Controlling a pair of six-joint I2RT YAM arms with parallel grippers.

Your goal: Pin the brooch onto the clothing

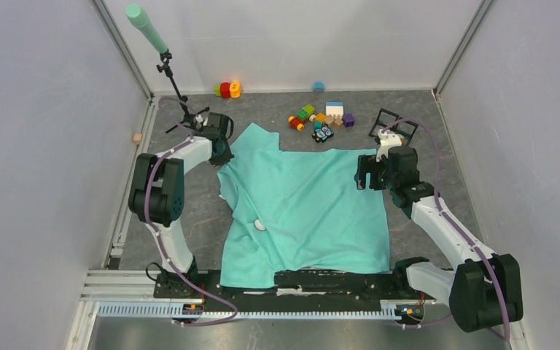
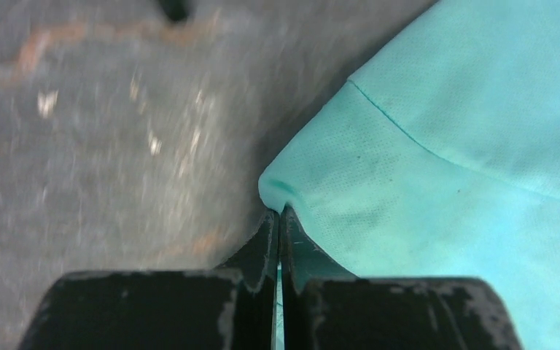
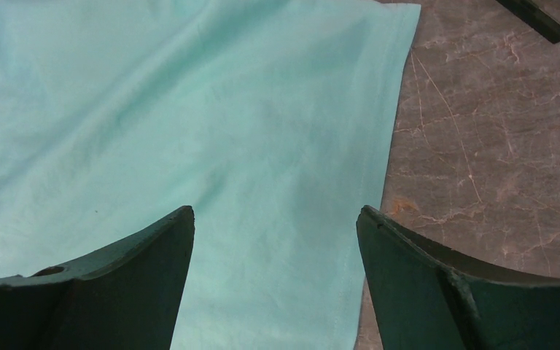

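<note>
The mint-green T-shirt (image 1: 306, 211) lies spread flat in the middle of the grey table. My left gripper (image 1: 226, 152) is at the shirt's far left corner. In the left wrist view it (image 2: 278, 213) is shut on a pinched fold at the edge of the shirt (image 2: 467, 146). My right gripper (image 1: 370, 173) hovers over the shirt's far right corner. In the right wrist view it (image 3: 275, 215) is open and empty above the shirt (image 3: 189, 109). A small whitish oval thing (image 1: 259, 225), perhaps the brooch, rests on the shirt's left part.
Several toy blocks (image 1: 321, 120) lie behind the shirt, with a red-yellow-green cluster (image 1: 227, 90) and a blue piece (image 1: 319, 87) by the back wall. A black frame (image 1: 392, 124) stands behind the right gripper and shows in the right wrist view (image 3: 547, 18). A stand with a mint-green tip (image 1: 146, 25) rises at the back left.
</note>
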